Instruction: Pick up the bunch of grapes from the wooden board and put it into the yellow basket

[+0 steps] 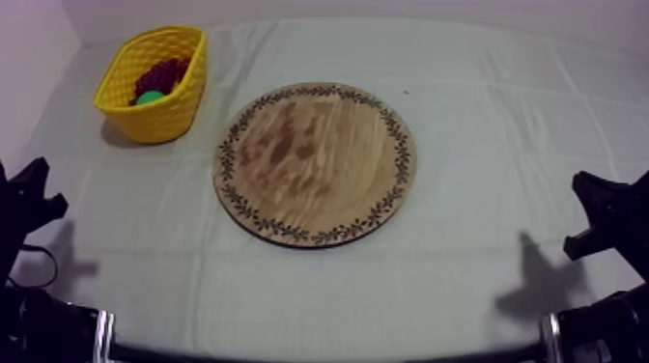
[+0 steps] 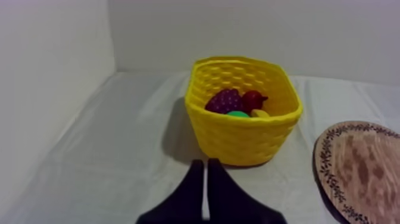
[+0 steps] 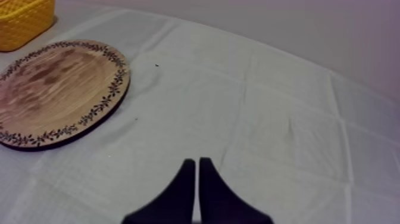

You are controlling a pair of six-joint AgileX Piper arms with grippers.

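The bunch of grapes [image 1: 162,73] lies inside the yellow basket [image 1: 180,108] at the back left of the table, dark purple among other toy fruit. From the left wrist view the grapes [image 2: 224,100] sit beside a small red fruit [image 2: 253,99]. The round wooden board [image 1: 315,162] with its patterned rim lies bare in the middle. My left gripper [image 2: 205,168] is shut, a narrow wedge a short way in front of the basket [image 2: 243,140]. My right gripper [image 3: 197,167] is shut over bare cloth, to the right of the board [image 3: 56,89].
A green fruit [image 1: 148,97] and a bit of yellow fruit [image 2: 259,113] also lie in the basket. Walls stand close behind and to the left of the basket. Both arms are held up at the table's front corners, left [image 1: 24,198] and right [image 1: 608,212].
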